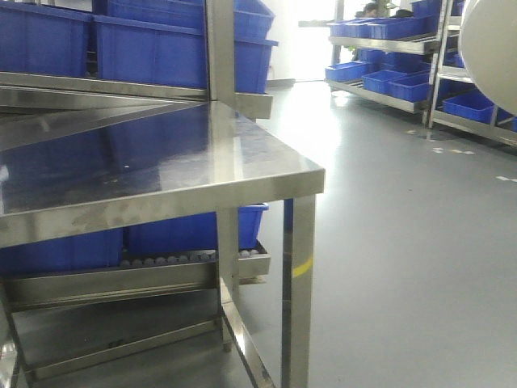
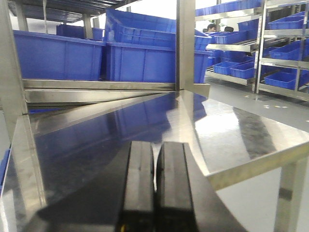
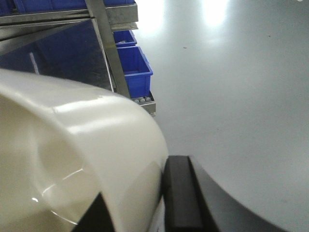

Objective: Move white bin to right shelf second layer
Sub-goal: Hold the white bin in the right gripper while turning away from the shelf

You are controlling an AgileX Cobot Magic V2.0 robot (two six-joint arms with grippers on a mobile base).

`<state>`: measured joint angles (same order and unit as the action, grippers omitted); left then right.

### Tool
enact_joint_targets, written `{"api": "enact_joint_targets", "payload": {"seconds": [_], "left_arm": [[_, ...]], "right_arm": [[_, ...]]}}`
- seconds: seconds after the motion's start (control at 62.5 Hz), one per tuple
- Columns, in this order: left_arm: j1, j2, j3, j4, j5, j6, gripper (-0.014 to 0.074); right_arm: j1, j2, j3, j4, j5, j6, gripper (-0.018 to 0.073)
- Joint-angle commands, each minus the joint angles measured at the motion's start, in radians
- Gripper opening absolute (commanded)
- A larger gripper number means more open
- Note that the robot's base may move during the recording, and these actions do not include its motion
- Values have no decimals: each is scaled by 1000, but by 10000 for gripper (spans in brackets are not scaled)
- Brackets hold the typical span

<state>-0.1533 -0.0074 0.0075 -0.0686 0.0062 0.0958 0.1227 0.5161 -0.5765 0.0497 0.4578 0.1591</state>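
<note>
The white bin (image 3: 72, 145) fills the left of the right wrist view, glossy and cream-coloured, held in the air over the grey floor. My right gripper (image 3: 138, 189) is shut on its wall, one black finger (image 3: 181, 193) outside and the other inside the tub. In the front view only a curved edge of the bin (image 1: 489, 40) shows at the top right. My left gripper (image 2: 154, 145) is shut with nothing in it, low over the mirror-like steel tabletop (image 2: 120, 125). A roller-lined rack level (image 1: 194, 260) lies under the table; I cannot tell which level is the right shelf second layer.
Blue crates (image 1: 161, 48) stand on the rack behind the steel table (image 1: 202, 186), and more below it (image 3: 135, 65). A steel upright (image 1: 220, 48) rises at the table's back corner. Across the grey floor (image 1: 404, 242), further racks (image 1: 388, 44) hold blue crates.
</note>
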Motion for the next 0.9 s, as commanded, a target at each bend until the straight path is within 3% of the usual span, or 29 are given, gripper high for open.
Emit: {"api": "enact_joint_targets", "payload": {"seconds": [0.0, 0.879], "left_arm": [[-3, -13, 33, -5, -87, -7, 85], [-3, -13, 33, -5, -87, -7, 85]], "right_arm": [[-8, -1, -31, 2, -112, 1, 56], [-8, -1, -31, 2, -112, 1, 56]]}}
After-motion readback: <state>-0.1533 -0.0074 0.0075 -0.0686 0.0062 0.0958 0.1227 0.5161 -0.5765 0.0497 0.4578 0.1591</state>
